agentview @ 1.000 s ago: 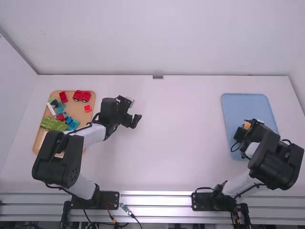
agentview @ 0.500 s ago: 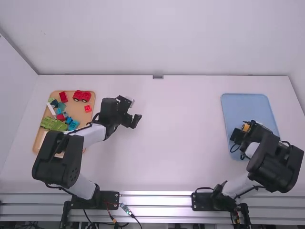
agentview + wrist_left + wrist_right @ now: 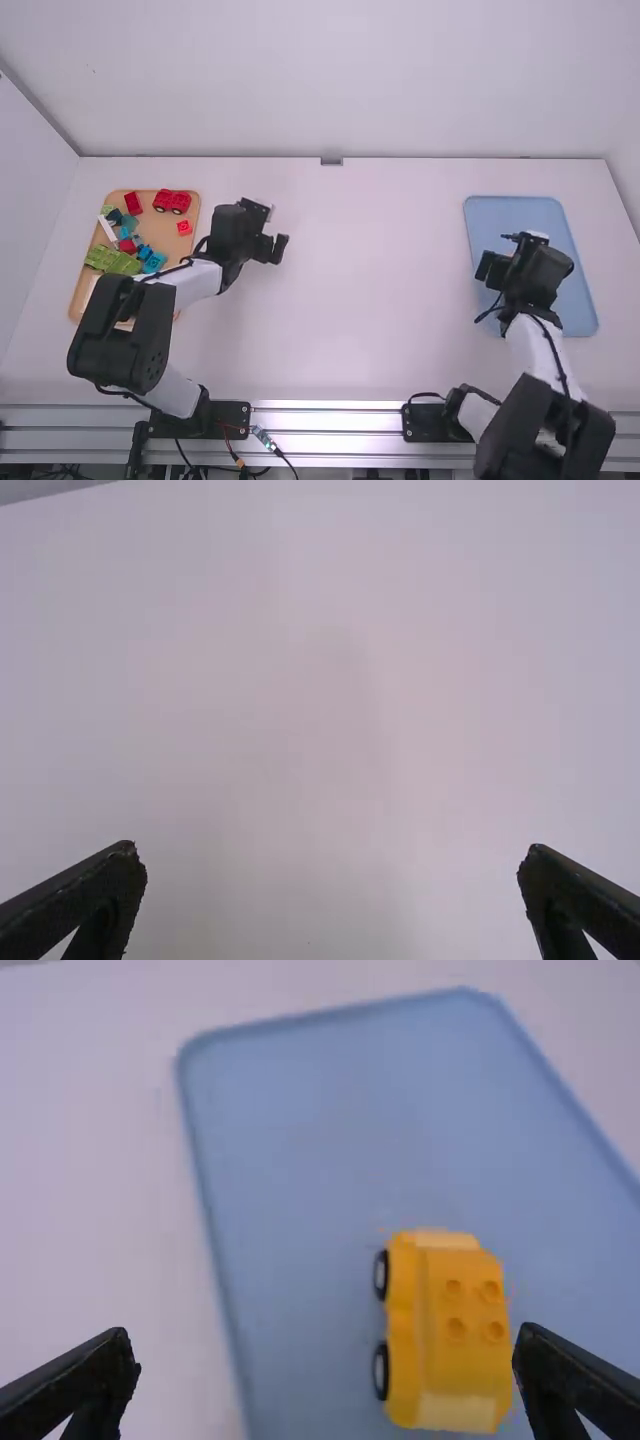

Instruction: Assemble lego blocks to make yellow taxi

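Observation:
Over the blue tray [image 3: 545, 215] on the right, my right gripper [image 3: 495, 252] is held with its fingers apart. In the right wrist view, a yellow car [image 3: 450, 1330] with black wheels and studs on its roof rests on the tray [image 3: 290, 1110], close to one fingertip of the open right gripper [image 3: 325, 1333]. The left gripper [image 3: 278, 228] is above bare table, just right of the orange-brown tray. Its own wrist view shows the left gripper [image 3: 333, 850] wide open with only white tabletop between its fingers.
At the far left, the orange-brown tray [image 3: 184, 245] holds a red car base [image 3: 172, 201], green blocks [image 3: 112, 260], a blue block [image 3: 153, 262] and several other pieces. The left arm partly covers its near end. A wall stands behind the table.
My right gripper has risen higher above the tray, and the arm has swung around with it. The left gripper has moved slightly left.

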Controlling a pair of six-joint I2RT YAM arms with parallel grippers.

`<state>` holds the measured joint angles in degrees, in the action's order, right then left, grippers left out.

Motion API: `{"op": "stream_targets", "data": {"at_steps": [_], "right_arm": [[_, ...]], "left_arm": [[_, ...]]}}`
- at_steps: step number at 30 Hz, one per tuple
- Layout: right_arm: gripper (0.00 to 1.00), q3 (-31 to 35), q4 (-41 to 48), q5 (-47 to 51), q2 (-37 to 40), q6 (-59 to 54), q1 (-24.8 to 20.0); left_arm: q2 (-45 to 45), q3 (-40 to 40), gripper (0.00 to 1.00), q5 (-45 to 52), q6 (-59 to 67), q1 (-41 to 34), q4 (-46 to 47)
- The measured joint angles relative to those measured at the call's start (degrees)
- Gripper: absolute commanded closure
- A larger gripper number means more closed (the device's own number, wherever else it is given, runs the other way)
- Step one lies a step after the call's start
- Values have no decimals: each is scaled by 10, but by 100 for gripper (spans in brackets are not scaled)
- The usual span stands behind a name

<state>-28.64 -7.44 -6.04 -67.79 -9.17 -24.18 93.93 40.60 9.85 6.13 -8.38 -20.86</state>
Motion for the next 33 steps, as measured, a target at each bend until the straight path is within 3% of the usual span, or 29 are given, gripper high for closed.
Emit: {"op": "stream_targets", "data": {"at_steps": [7,14,24,33], "right_arm": [[1,0,54,0,97,0,88],[6,4,72,3,129,9,173],[21,82,75,48,206,67,239],[39,184,74,55,310,88,242]], "left_arm": [[-5,0,1,-30,-6,0,25],[-47,0,6,-79,-13,5,67],[-118,-68,19,-94,-52,74,138],[-206,-155,35,-99,-58,84,204]]}}
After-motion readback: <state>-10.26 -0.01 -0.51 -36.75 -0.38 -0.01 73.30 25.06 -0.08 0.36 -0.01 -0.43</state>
